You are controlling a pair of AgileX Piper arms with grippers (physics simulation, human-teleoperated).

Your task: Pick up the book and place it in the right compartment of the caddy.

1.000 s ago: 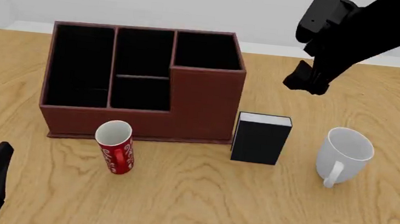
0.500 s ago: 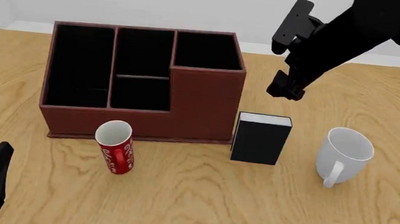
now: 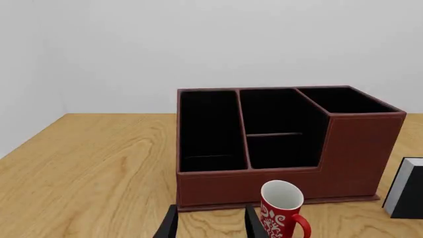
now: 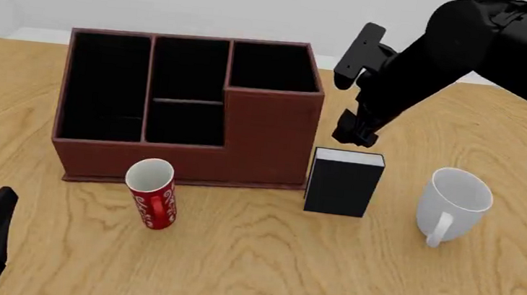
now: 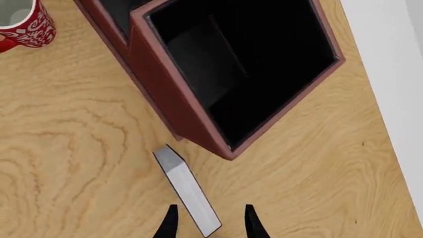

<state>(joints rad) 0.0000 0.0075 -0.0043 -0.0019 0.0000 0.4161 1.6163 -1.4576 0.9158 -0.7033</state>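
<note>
Black book (image 4: 343,186) upright just right of reddish-brown caddy (image 4: 184,160) — its tall right compartment (image 4: 270,67) black-lined.

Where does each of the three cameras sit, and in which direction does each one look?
Front view: fixed above the arms' side, looking forward and down at the caddy; both arms show.
Left wrist view: low behind the left gripper, facing the caddy's front and the red mug; only fingertips show.
Right wrist view: above, looking down past the right gripper onto the book and the right compartment.
All three share caddy, book, red mug.
</note>
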